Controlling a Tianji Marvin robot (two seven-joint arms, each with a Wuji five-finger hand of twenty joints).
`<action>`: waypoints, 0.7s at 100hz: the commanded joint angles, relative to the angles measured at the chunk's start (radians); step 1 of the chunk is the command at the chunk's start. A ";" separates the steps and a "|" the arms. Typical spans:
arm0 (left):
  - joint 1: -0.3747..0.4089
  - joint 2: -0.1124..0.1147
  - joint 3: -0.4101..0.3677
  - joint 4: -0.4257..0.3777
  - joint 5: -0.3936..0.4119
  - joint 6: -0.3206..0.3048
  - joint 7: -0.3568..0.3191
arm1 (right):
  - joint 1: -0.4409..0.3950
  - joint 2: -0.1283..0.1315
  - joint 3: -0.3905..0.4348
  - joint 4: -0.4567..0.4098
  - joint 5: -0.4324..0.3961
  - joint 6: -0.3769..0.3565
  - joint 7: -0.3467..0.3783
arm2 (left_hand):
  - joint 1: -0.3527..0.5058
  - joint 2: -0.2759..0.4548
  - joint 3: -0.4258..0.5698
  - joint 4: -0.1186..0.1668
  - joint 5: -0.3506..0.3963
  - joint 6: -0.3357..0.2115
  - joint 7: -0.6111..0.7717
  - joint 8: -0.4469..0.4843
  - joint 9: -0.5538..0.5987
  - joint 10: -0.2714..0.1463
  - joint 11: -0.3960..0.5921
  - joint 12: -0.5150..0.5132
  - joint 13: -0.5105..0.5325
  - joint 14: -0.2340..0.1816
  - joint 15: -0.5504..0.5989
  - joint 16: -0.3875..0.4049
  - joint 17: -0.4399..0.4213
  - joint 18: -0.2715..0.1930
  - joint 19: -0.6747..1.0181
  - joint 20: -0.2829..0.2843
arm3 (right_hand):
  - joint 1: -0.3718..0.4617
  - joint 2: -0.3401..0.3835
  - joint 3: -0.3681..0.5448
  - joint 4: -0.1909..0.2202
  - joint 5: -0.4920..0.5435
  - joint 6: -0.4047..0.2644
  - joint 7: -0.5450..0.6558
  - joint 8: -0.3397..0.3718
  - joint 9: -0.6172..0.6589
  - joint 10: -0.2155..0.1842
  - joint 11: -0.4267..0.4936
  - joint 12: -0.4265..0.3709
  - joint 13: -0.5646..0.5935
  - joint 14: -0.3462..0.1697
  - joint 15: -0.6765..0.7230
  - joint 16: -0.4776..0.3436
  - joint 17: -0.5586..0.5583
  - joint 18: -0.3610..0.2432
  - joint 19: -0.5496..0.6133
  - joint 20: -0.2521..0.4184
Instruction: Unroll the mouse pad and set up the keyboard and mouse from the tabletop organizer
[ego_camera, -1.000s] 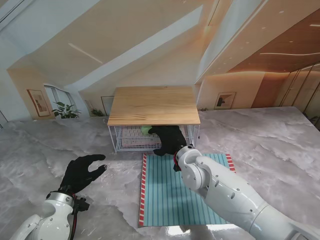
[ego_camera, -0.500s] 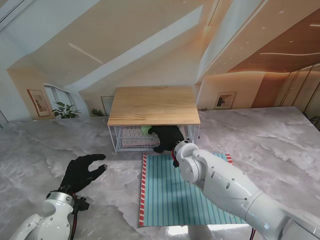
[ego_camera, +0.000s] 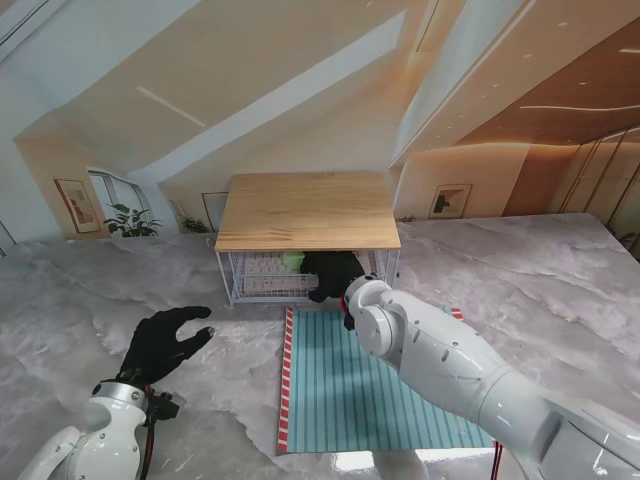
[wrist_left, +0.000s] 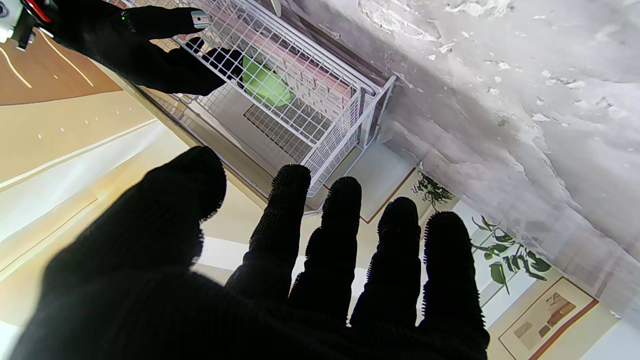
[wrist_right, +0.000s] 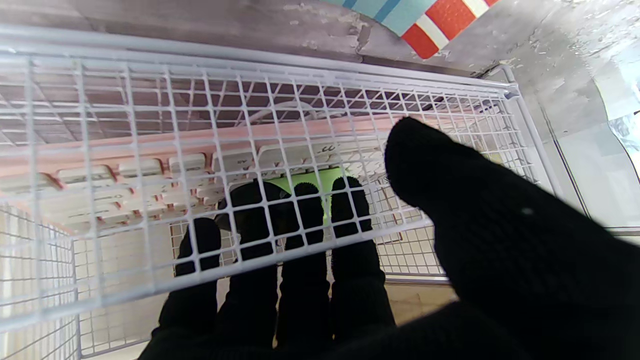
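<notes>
Your green mouse (ego_camera: 291, 260) sits on the pink keyboard (wrist_right: 150, 170) inside the wire organizer (ego_camera: 262, 277). Your right hand (ego_camera: 335, 272) reaches in, fingers at the mouse; grip unclear. The striped mouse pad (ego_camera: 340, 385) lies unrolled on the desk (ego_camera: 560, 290). Your left hand (ego_camera: 165, 343) hovers, fingers spread.

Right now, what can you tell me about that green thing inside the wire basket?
The green mouse is small, rounded, smooth and plastic-looking. It sits in the white wire drawer under the wooden-topped organizer, on or against the pink keyboard. The right robot hand reaches into the drawer with its fingertips at the mouse; whether they grip it cannot be told.
</notes>
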 joint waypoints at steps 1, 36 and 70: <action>0.003 -0.003 0.000 -0.009 -0.003 0.000 -0.013 | 0.006 -0.011 -0.007 0.010 0.001 -0.010 0.009 | -0.024 0.022 -0.010 0.026 -0.004 -0.016 0.001 -0.011 0.001 -0.019 -0.002 -0.012 -0.021 -0.008 0.001 0.003 -0.011 -0.026 -0.001 -0.007 | 0.034 -0.001 0.042 -0.015 0.050 -0.005 0.029 0.028 0.037 0.014 0.016 0.020 0.068 0.019 0.035 0.023 0.016 0.005 0.048 0.039; 0.009 -0.004 -0.006 -0.012 -0.004 -0.003 -0.012 | 0.029 -0.041 -0.023 0.067 0.034 -0.024 -0.008 | -0.026 0.022 -0.008 0.025 -0.006 -0.015 0.003 -0.011 0.002 -0.020 0.001 -0.011 -0.020 -0.007 0.001 0.004 -0.011 -0.026 -0.001 -0.007 | 0.205 0.017 0.030 -0.116 0.189 -0.049 0.221 -0.025 0.283 0.054 0.060 0.027 0.241 0.069 0.187 0.089 0.140 0.057 0.178 0.213; 0.013 -0.004 -0.011 -0.014 -0.006 -0.008 -0.009 | 0.026 -0.043 -0.019 0.069 0.034 -0.029 -0.019 | -0.024 0.022 -0.008 0.025 -0.006 -0.014 0.004 -0.009 0.001 -0.018 0.001 -0.010 -0.022 -0.007 0.000 0.003 -0.011 -0.026 -0.001 -0.007 | 0.284 0.022 0.048 -0.147 0.298 -0.119 0.363 0.008 0.446 0.077 0.151 0.050 0.360 0.140 0.365 0.109 0.232 0.092 0.279 0.307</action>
